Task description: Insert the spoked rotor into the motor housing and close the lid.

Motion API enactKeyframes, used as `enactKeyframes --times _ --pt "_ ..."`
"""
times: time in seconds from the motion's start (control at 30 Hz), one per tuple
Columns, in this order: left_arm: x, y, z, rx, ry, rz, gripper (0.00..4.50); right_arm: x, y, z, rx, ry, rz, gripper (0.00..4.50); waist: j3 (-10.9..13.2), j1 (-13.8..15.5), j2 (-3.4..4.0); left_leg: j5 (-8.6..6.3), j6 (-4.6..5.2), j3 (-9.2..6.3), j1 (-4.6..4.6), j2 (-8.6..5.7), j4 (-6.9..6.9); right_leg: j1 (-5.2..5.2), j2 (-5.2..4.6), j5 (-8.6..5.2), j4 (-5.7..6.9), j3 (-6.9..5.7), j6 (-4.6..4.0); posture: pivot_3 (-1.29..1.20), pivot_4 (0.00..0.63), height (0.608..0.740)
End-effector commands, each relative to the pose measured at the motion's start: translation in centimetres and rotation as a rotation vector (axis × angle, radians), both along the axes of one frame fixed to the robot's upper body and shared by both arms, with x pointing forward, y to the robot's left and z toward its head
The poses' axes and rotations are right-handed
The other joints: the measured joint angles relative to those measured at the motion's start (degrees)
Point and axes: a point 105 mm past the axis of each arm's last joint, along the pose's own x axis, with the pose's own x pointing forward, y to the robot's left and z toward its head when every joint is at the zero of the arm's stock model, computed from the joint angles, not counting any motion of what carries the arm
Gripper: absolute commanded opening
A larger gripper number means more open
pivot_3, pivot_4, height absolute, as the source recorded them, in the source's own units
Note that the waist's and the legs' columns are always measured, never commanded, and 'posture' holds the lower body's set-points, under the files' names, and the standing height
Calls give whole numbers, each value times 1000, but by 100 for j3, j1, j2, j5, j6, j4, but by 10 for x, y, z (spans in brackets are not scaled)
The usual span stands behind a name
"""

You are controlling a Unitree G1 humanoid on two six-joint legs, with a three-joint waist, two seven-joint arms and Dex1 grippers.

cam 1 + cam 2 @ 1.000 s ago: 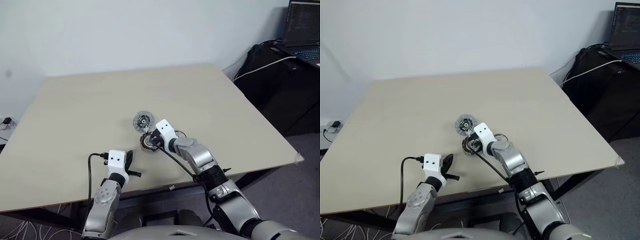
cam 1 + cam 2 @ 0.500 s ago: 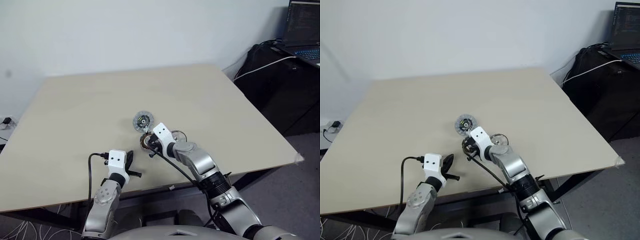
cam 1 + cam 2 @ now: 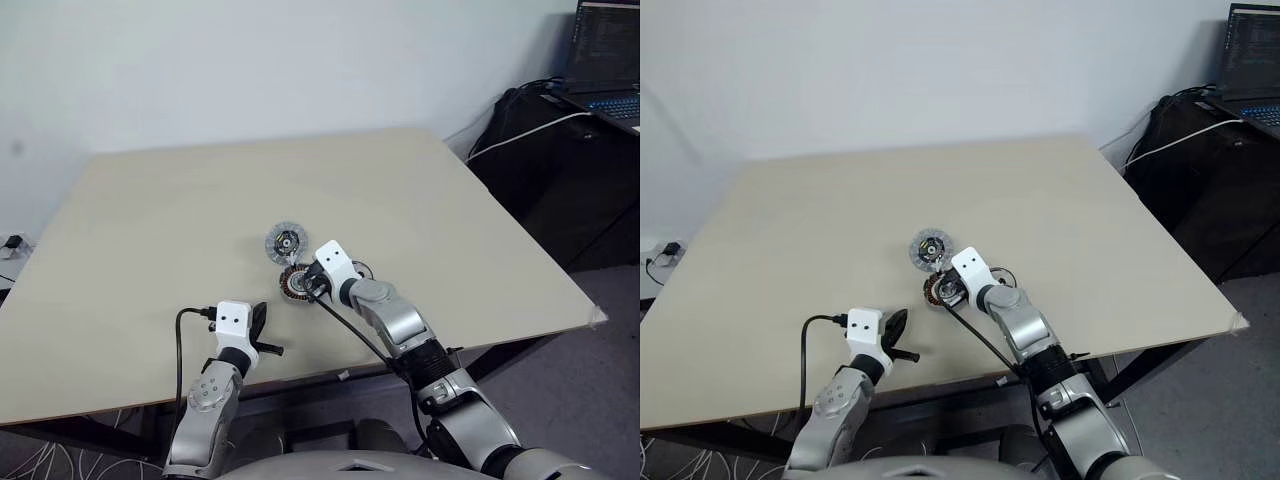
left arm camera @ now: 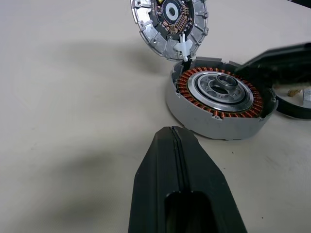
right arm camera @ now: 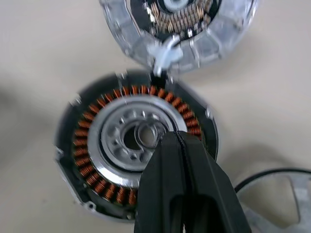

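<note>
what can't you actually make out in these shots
- Near rim of the motor housing in the right wrist view: covered by the shut right claw, so contact with the hub can't be judged.
- Spoked rotor, same view: cut off by the picture's edge and blurred.
- Open lid in the left wrist view: its top is cut off by the edge.
- Head views: the housing is too small and partly behind the right claw.
</note>
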Motion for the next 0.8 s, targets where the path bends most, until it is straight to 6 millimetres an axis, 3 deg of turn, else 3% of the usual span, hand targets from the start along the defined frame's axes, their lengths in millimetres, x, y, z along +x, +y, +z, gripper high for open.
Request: enactKeyframes --times 0.03,0.4,0.8 --pt "4 0 10 -6 -43 7 0 9 9 15 17 -59 13 32 0 0 0 0 0 0 0 0 0 0 0 0 0 0 0 0 0 740" --pt "2 1 10 -2 -47 12 0 17 9 13 13 -63 2 32 0 -4 1 1 -1 -1 1 0 0 0 0 0 2 0 -1 0 0 740" --pt "2 1 10 -3 -43 4 0 3 15 8 30 -22 72 32 0 -7 1 1 -2 0 2 0 0 0 0 0 3 0 -2 0 0 740"
